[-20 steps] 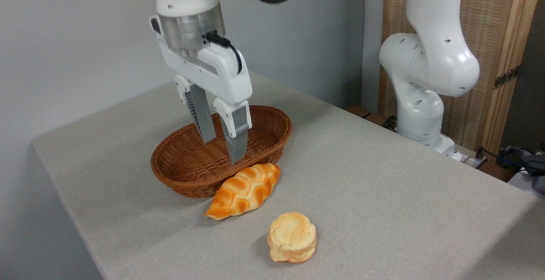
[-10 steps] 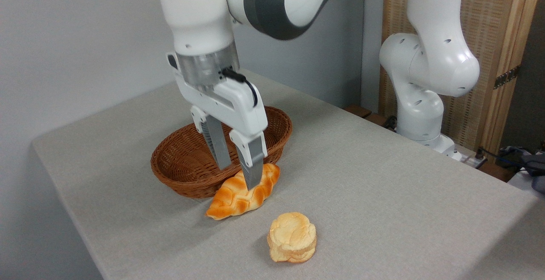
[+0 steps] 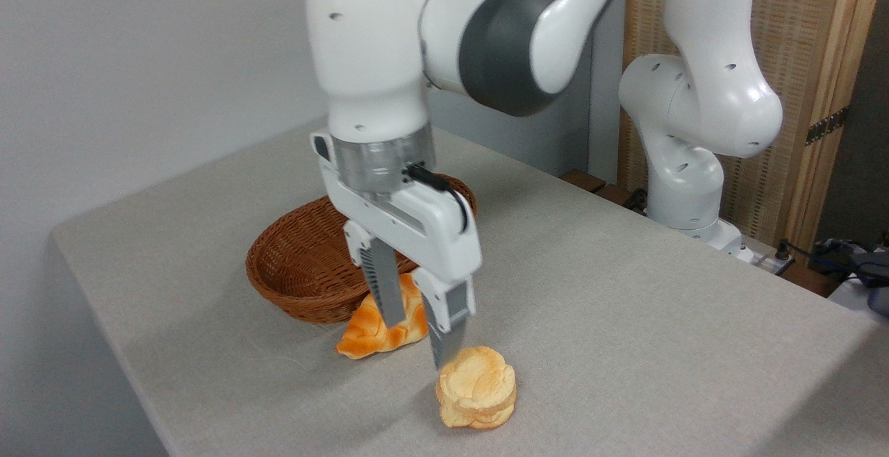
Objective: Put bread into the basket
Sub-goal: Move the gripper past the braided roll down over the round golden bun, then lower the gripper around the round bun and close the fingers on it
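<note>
I have the gripper (image 3: 417, 342) hanging fingers-down with its jaws spread and empty, just at the bun's (image 3: 476, 387) 10 o'clock edge, so it can straddle the bun. The bun sits on the desk (image 3: 625, 290), at 5 o'clock from the basket (image 3: 298, 269) (the braided loaf (image 3: 368, 332) lies between them, touching the wicker).

A: Bright, even light; soft shadows fall left on the worktop (image 3: 625, 318).
B: The claw (image 3: 417, 339) is slightly motion-blurred, while the bread (image 3: 477, 387) stays sharp. No glare.
</note>
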You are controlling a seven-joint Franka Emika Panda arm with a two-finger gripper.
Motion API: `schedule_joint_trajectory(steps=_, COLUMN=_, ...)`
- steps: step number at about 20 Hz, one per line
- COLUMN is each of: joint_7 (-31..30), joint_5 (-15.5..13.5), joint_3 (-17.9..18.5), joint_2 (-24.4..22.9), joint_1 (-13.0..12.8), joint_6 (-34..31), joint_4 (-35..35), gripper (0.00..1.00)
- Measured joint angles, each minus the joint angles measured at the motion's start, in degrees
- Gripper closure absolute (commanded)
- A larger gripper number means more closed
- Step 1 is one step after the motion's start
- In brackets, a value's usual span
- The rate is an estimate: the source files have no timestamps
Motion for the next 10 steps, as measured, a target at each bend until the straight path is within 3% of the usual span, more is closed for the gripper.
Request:
schedule_joint_trajectory(steps=3, joint_7=1.12, joint_5=1.21, joint_3=1.27, joint_2=0.03, joint_1=0.15, joint_6=0.01, joint_4=-0.3, gripper=0.0)
schedule_joint_trajectory(steps=6, joint_7=2.5, joint_5=4.31, joint_3=2.2, joint_2=0.13, joint_1=0.19, joint_6=0.49, joint_4=-1.96, gripper=0.0)
schedule_joint_trajectory(steps=10, joint_7=4.4, joint_5=5.15, joint_3=3.47, joint_2=0.29, joint_1=0.2, joint_6=2.71, joint_4=-4.67, gripper=0.0)
